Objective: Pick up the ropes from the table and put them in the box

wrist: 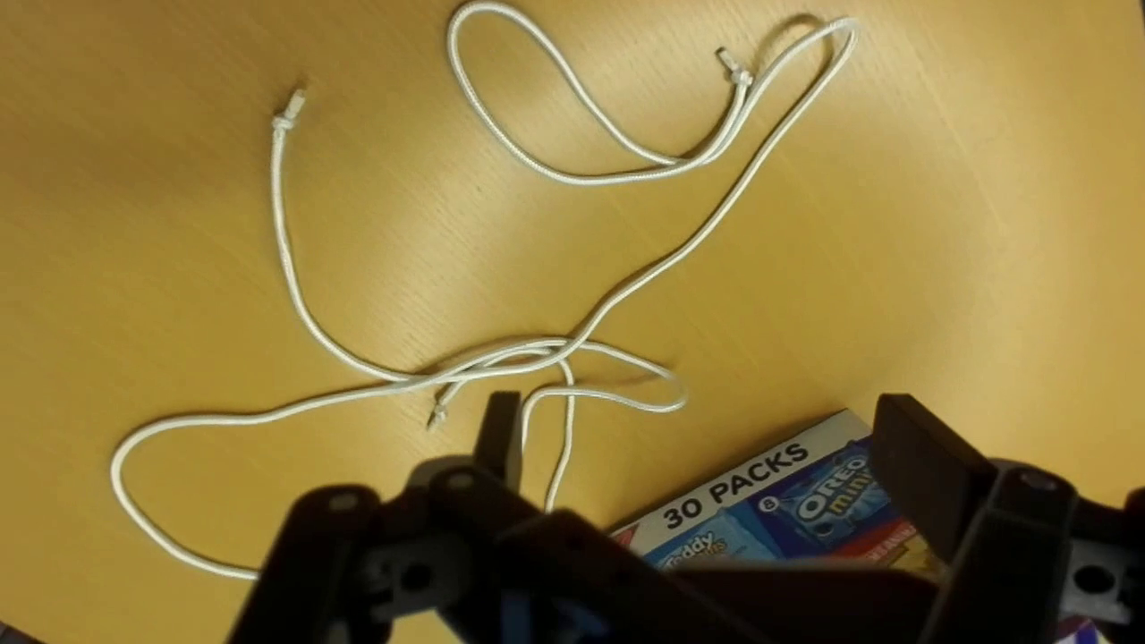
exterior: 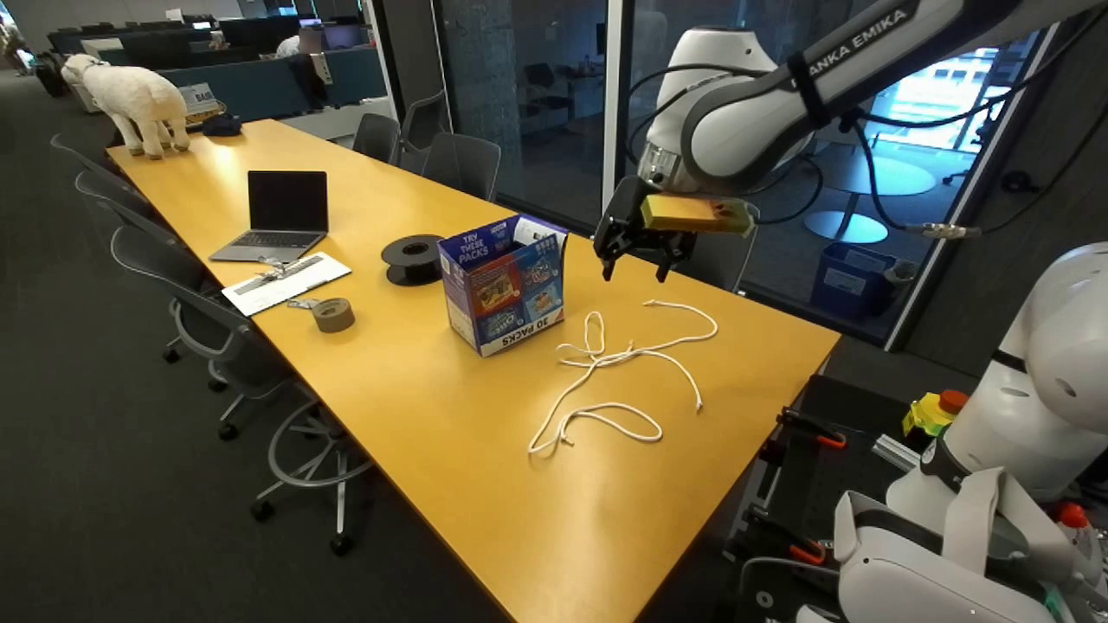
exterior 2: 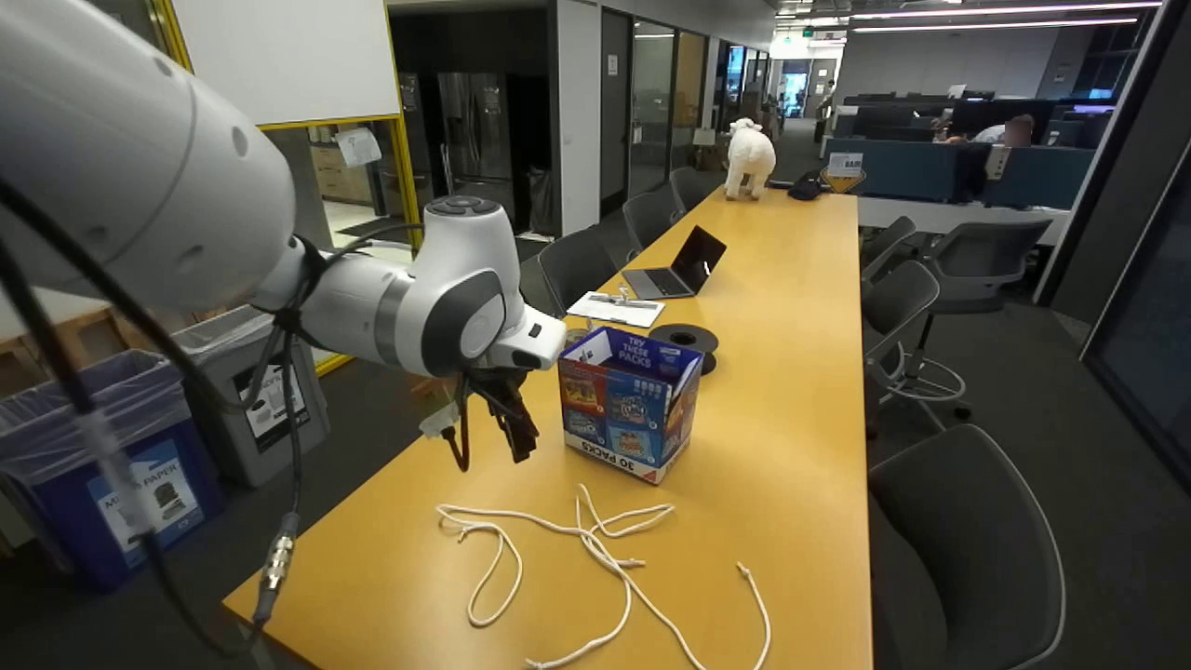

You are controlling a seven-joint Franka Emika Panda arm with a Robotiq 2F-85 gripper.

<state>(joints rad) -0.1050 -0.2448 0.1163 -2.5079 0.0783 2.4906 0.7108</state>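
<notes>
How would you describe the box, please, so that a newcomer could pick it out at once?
On the long yellow-orange table, look to the end where the white ropes lie. The box stands between them and the black spool. Unlike the flat, plain spool, it is tall, blue and open-topped, printed with colourful snack pictures.
</notes>
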